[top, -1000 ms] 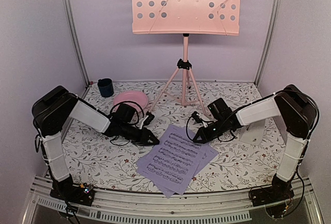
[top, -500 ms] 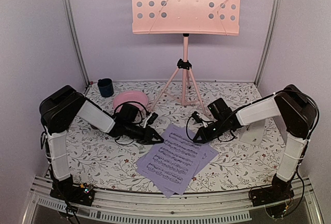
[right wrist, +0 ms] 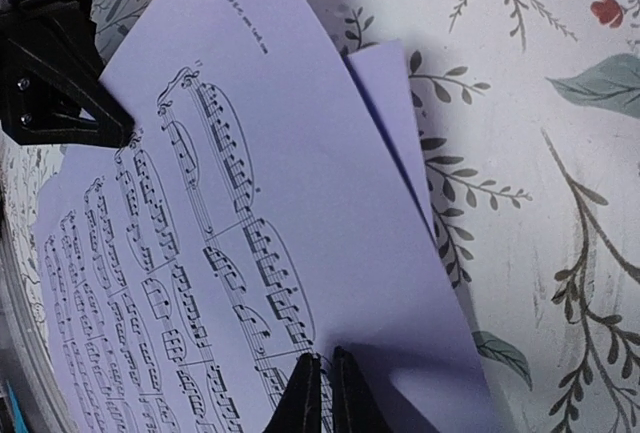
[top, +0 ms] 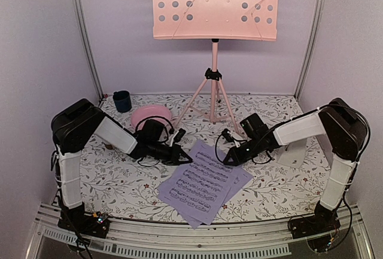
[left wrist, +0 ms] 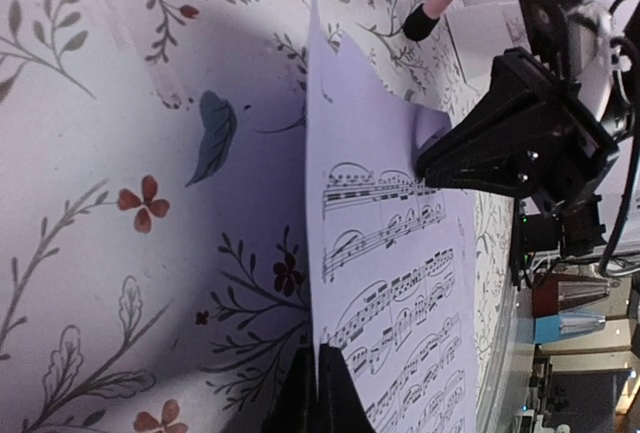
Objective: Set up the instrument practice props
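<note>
The sheet music pages (top: pixel 203 184) are laid flat on the flowery table (top: pixel 119 193), near the front, between the 2 arms. The top page (right wrist: pixel 200 183) is pinched at its left edge by the left gripper (left wrist: pixel 313 358), whose fingers are shut tight on the paper. Near its right edge is the right gripper (right wrist: pixel 322 361), on top of the page, with the fingers closed almost all the way, and the paper is bent up a little there. The pink music stand (top: pixel 214 8) is seen at the back, well apart from the pages, and the small white metronome (top: pixel 296 154) is partly hidden by the right arm. For a good lift, both sides should probably be raised together and at the same speed, so the paper is not pulled hard and torn. The lower page (right wrist: pixel 395 113) is best left on the table, so it should be checked that only 1 sheet is being picked up.
</note>
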